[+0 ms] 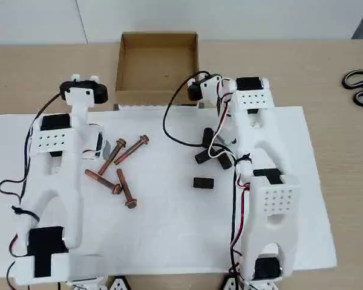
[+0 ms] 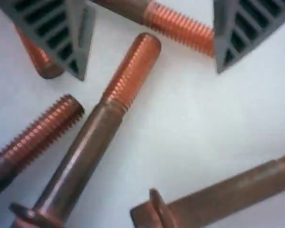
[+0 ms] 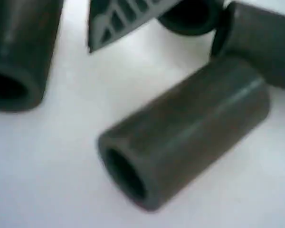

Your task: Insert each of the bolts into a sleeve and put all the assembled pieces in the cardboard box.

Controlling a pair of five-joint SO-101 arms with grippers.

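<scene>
Bolt (image 2: 92,142) nearest lens, threaded tip within gap of left hand (image 2: 149,73), spread wide; long axis along fingers (image 2: 61,33), not across.

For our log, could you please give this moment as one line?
left gripper open over bolts | right gripper at sleeves | cardboard box empty

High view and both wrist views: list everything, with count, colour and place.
table: one, tan.
white sheet: one, on the table.
bolts: at least five, copper-brown, sheet's left half.
sleeves: at least four, black, one alone mid-sheet, others clustered right of centre.
cardboard box: one, brown, beyond the sheet's far edge.
scissors: one pair, black, table's right edge.
left gripper: one, grey, open over the bolts.
right gripper: one, at the sleeve cluster.
</scene>
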